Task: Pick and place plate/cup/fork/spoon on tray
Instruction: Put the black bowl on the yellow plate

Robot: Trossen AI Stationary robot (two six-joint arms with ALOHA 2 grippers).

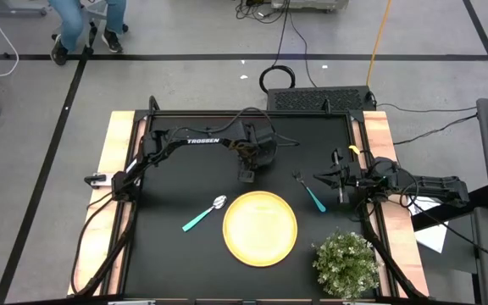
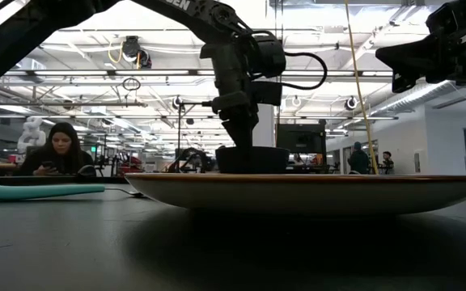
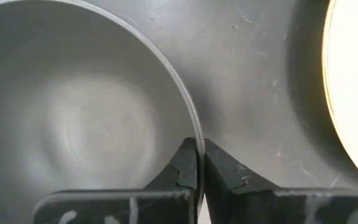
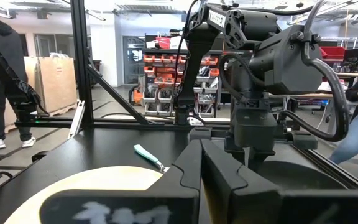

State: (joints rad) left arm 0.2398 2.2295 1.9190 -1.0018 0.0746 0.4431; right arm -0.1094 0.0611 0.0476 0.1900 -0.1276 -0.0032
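Note:
The cup (image 3: 73,118) is a dark grey bowl; in the low view it (image 2: 252,159) shows behind the tray's rim, which hides its base. My left gripper (image 3: 199,146) comes down on it from above (image 2: 239,133) and is shut on its rim, just beyond the tray's far edge (image 1: 248,175). The yellow tray (image 1: 260,227) lies flat at the table's middle front. The teal-handled spoon (image 1: 206,213) lies to its left and the fork (image 1: 309,193) to its right. My right gripper (image 1: 318,179) waits shut by the table's right edge, beside the fork. My left gripper pinches the cup's rim (image 3: 197,134) between its two fingers, on the side toward the tray. One finger (image 3: 182,168) is inside the bowl and the other (image 3: 225,171) outside. The fingers point steeply down. The cup stands upright; whether it is off the table I cannot tell.
A potted plant (image 1: 346,263) stands at the table's near right corner. Wooden side rails (image 1: 113,161) and a black frame border the table. A seated person (image 2: 59,149) shows in the room beyond.

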